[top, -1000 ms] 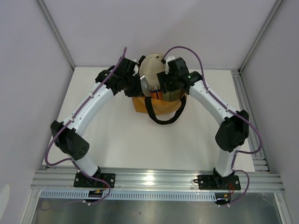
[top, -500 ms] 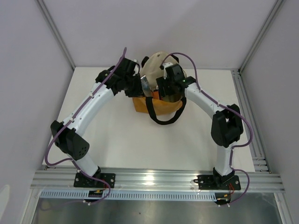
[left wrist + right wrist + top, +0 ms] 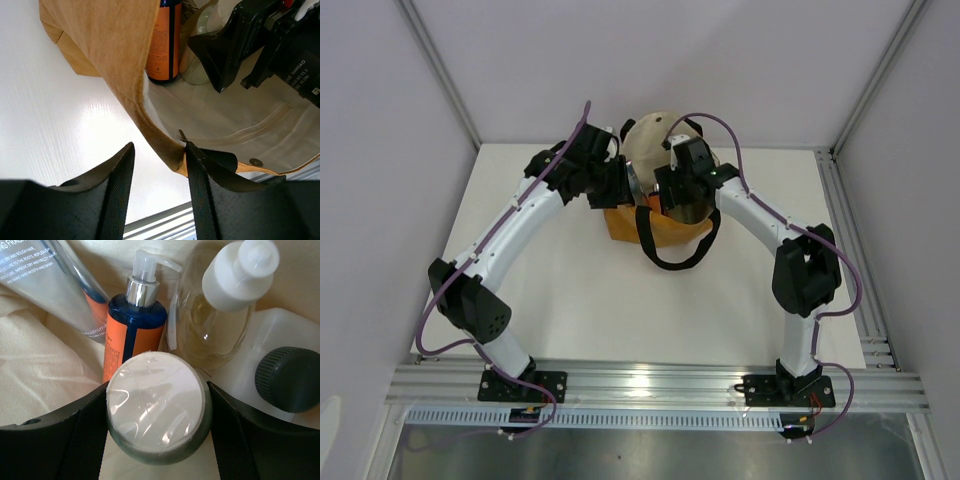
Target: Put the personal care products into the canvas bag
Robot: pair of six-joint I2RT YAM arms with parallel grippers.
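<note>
mustard-tan canvas tote bag [image 3: 665,232] stood at far centre of white tabletop [image 3: 570,290]. left hand [image 3: 159,150] open at its rim. right hand [image 3: 156,415], inside bag, gripped small round grey white-topped container [image 3: 155,395] beside orange pump bottle [image 3: 131,335].

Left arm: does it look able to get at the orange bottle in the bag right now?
Probably not. The left gripper has only just let go of the rim of the canvas bag, and the right gripper, holding a white-topped jar, crowds the opening beside the orange bottle.
</note>
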